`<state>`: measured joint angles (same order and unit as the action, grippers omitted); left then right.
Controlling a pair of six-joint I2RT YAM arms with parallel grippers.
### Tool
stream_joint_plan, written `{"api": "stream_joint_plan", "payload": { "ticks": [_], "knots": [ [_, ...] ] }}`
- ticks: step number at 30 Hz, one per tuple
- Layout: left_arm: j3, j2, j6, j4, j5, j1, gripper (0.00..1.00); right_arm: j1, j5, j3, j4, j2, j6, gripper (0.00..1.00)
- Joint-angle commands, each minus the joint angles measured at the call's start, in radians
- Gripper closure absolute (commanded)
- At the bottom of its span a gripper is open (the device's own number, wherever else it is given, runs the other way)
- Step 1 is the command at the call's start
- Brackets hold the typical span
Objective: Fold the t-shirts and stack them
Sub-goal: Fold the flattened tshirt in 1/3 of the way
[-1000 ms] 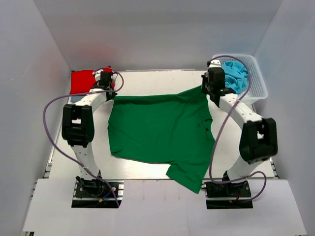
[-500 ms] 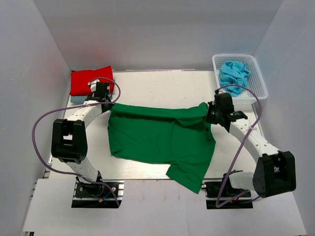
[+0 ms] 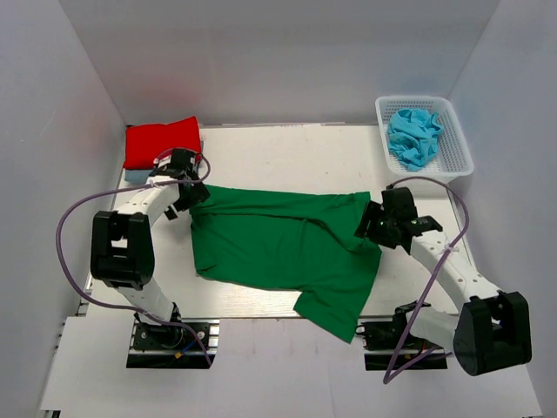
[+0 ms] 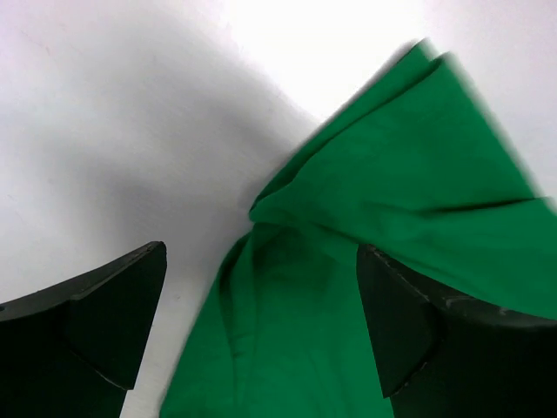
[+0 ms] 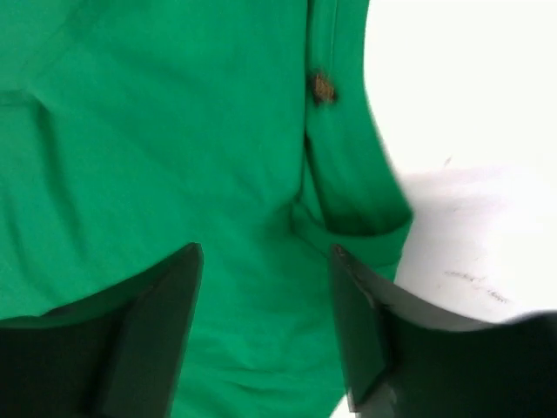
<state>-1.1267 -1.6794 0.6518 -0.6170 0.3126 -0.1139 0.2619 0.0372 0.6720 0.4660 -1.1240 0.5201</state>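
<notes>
Across the middle of the table (image 3: 287,157), the dark green t-shirt (image 3: 278,248), spread mostly flat, far edge doubled over toward the near side in a loose fold, one sleeve at the near right reaching past the table's near edge. At the shirt's far-left corner, the left gripper (image 3: 193,197), low over the cloth; touching or just above, cannot tell from overhead. From the left wrist, fingers (image 4: 113,313) wide apart, a bunched green corner lying between them on the white surface, pinched by neither. At the shirt's right edge, the right gripper (image 3: 370,225), low over the cloth as well. From the right wrist, dark fingers (image 5: 148,340) parted over flat green fabric, clamped on nothing; between and beyond them a hemmed sleeve edge, with a small brownish speck (image 5: 324,87) on the cloth farther out and bare white table off to the right. In the far-left corner, a red t-shirt (image 3: 161,142), folded, resting on a pale blue t-shirt (image 3: 132,175) that shows only as a strip at its near side; both apart from the green shirt, just beyond the left gripper. In the far-right corner, a white mesh basket (image 3: 461,152) holding crumpled turquoise t-shirts (image 3: 413,135), apart from the green shirt.
</notes>
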Motion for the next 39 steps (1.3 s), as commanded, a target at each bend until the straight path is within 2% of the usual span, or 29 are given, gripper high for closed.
{"api": "stream_joint_plan", "payload": {
  "ticks": [1,4,9,10,18,23,26,30,35,39],
  "knots": [
    [-0.151,0.063,0.016,-0.056,0.029,-0.006,0.00,0.005,0.111,0.154,-0.009,0.009,-0.060,0.28],
    [-0.220,0.063,-0.030,-0.006,-0.021,-0.017,0.00,0.003,0.121,0.219,-0.052,-0.059,-0.095,0.23],
    [-0.275,-0.057,-0.061,0.117,-0.242,-0.017,0.00,0.000,0.052,0.334,-0.165,-0.265,-0.107,0.19],
    [-0.284,-0.083,-0.061,0.117,-0.260,-0.017,0.00,0.002,0.017,0.339,-0.174,-0.308,-0.108,0.11],
    [-0.324,-0.292,-0.052,0.126,-0.365,-0.026,0.00,-0.004,-0.007,0.420,-0.254,-0.562,-0.112,0.10],
    [-0.297,-0.324,-0.026,0.126,-0.325,-0.026,0.00,-0.016,0.016,0.472,-0.247,-0.664,-0.094,0.10],
    [-0.286,-0.344,0.027,0.088,-0.210,-0.015,0.00,-0.033,0.085,0.495,-0.211,-0.715,-0.086,0.10],
    [-0.286,-0.371,0.075,0.077,-0.077,0.003,0.00,-0.070,0.083,0.503,-0.199,-0.776,-0.103,0.10],
    [-0.384,-0.463,0.074,0.068,-0.029,0.003,0.00,-0.078,0.043,0.590,-0.234,-0.852,-0.144,0.10],
    [-0.541,-0.499,0.031,0.001,-0.047,0.003,0.00,-0.069,-0.008,0.725,-0.216,-0.881,-0.238,0.10]
  ]
}}
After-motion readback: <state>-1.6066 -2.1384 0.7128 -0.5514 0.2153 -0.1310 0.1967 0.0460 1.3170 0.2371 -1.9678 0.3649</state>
